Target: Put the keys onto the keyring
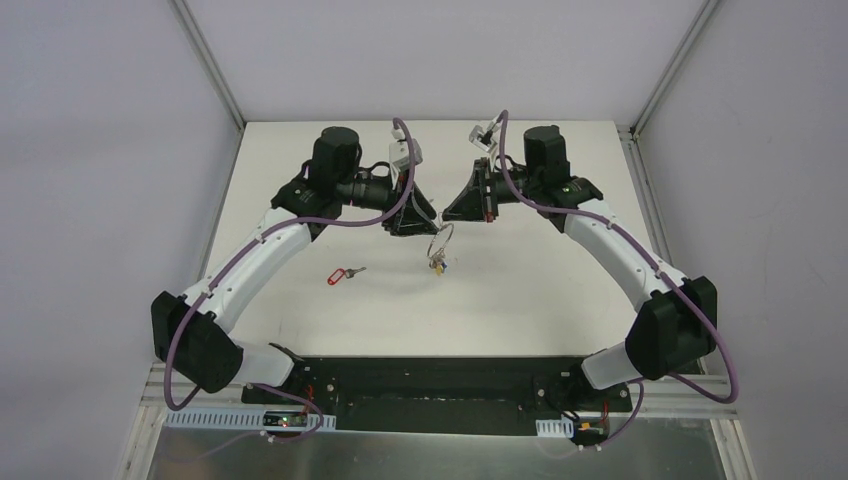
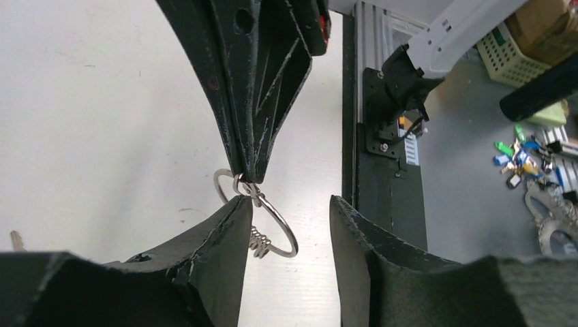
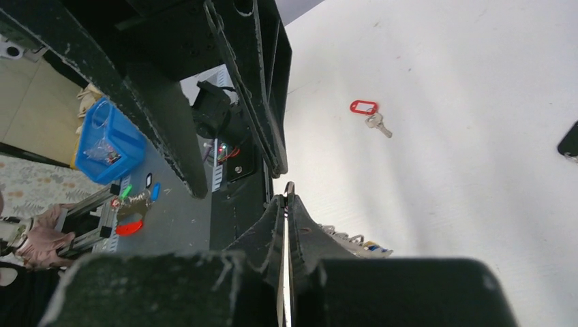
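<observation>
My right gripper [image 1: 452,212] is shut on the top of the keyring [image 1: 441,238], a thin silver ring held above the table. Its bunch of keys with blue and yellow tags [image 1: 437,265] hangs below. In the left wrist view the right fingers pinch the ring [image 2: 276,221] from above. My left gripper [image 2: 290,204] is open, and one fingertip [image 2: 238,208] is right against the ring. The red-tagged key [image 1: 345,273] lies on the table to the left and also shows in the right wrist view [image 3: 367,110]. A black shape [image 3: 570,139] at that view's edge may be the black tag.
The white table [image 1: 560,290] has metal rails along its sides. A black base plate [image 1: 430,385] with both arm bases runs along the near edge. Beyond the table's edge are a blue bin [image 3: 105,143] and loose tagged keys [image 2: 521,160].
</observation>
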Robot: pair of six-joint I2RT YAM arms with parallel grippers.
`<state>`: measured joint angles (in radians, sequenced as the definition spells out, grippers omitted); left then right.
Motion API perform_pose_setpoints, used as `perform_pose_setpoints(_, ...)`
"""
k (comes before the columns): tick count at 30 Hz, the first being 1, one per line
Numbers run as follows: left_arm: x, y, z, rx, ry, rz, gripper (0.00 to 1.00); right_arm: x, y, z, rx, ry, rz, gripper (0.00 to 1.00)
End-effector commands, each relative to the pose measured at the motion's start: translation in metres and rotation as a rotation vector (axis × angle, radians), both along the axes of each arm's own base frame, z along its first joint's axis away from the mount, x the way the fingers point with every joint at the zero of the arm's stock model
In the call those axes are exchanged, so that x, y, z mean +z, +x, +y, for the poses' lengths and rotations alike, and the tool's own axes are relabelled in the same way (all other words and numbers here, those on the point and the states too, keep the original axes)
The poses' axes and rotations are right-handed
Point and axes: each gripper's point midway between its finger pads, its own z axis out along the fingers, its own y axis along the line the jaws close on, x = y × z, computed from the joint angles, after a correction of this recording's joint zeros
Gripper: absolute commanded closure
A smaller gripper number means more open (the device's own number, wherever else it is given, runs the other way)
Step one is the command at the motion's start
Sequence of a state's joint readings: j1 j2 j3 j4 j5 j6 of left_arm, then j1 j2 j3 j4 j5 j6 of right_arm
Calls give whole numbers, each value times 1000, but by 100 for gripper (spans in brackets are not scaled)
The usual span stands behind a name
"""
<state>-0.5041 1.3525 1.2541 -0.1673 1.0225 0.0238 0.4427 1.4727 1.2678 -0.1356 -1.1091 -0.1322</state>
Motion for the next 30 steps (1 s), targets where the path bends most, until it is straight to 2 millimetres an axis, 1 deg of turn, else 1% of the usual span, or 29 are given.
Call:
perform_pose_setpoints(1,10,-16,0,-134,-14,-78,56,26,-22,-4,101,76,-82,100)
perform_pose_setpoints(6,7,-11,-5,-137,-38,-68,61,25,-27,-5,125,89,-72,100)
perform_pose_setpoints(14,9,0,-15,-121,-84,-45,60,26,-31,-4,143,101,-60,100)
perform_pose_setpoints(18,6,-2,-16,-127,-84,-43,61,27,-31,-4,145,104,-58,100)
perform_pose_setpoints(19,4,-3,-16,-124,-82,-16,62,27,-31,-4,144,104,-57,100)
perform_pose_setpoints(21,6,-2,-18,-125,-95,-25,65,26,-30,-4,144,104,-54,100)
perform_pose_setpoints(25,8,-3,-19,-127,-105,-8,76,26,-28,-4,135,102,-53,100)
perform_pose_setpoints(30,6,-7,-18,-131,-104,-7,77,27,-26,-4,125,101,-59,100)
